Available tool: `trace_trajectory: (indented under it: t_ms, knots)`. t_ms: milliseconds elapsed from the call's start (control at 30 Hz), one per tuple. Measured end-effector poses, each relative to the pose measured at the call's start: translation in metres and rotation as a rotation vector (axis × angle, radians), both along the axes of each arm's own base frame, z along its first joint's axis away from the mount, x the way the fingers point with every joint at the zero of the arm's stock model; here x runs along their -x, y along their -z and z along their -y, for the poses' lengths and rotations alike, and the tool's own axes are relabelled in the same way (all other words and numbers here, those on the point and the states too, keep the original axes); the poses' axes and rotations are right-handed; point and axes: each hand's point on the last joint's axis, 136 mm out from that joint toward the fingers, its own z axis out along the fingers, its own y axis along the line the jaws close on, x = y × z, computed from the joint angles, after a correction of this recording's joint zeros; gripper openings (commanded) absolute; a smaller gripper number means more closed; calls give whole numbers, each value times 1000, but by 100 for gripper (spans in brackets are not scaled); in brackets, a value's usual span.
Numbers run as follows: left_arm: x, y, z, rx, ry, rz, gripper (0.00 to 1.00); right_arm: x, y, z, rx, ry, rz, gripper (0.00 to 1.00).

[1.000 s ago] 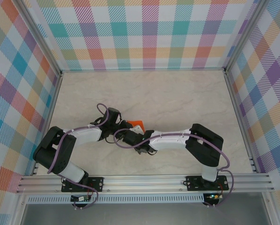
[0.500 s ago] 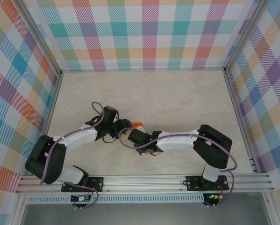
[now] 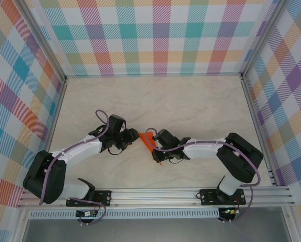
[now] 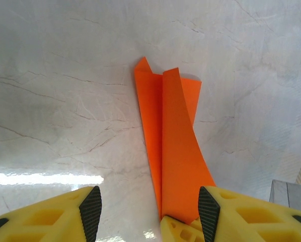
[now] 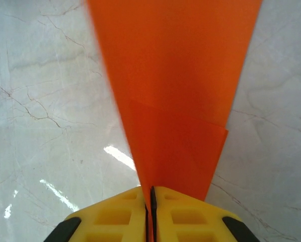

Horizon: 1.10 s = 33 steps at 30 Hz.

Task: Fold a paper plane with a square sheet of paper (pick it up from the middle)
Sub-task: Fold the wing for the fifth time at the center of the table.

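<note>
Pinching the narrow bright-orange folded paper plane (image 5: 175, 101) at lower centre, R gripper (image 5: 151, 199) is clamped on it — L gripper (image 4: 149, 204) spread wide, no paper btw. its pads (image 4: 91, 212).

Table (image 3: 191, 101) far half open — left claw (image 4: 149, 216), right claw (image 5: 150, 201), paper plane (image 3: 147, 139) crowd ctr.

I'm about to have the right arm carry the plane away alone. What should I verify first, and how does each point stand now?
1. Right gripper shut on the paper plane: ok, orange paper is pinched between the closed fingers.
2. Left gripper open: ok, the jaws stand apart.
3. Left fingers free of the paper: ok, the paper lies below the pads.
4. Folds intact: ok, the long crease shows in the left wrist view.
5. Plane's far end off the table: cannot tell.
</note>
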Motion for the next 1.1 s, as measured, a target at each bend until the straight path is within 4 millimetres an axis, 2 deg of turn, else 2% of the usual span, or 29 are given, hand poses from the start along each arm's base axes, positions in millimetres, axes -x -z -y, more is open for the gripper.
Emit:
trace_trajectory:
  t_ms: [233, 600, 867, 1100]
  knots:
    - [2, 1, -1, -8, 9, -2, 55, 0, -1, 1, -145, 11, -103, 12]
    - [9, 8, 2, 12, 43, -11, 48, -6, -26, -11, -362, -13, -220, 13]
    - [11, 6, 6, 39, 68, 15, 48, -8, -17, -13, -411, 4, -317, 13]
    - [18, 14, 5, 44, 78, -3, 48, -7, -11, -12, -405, 6, -338, 12]
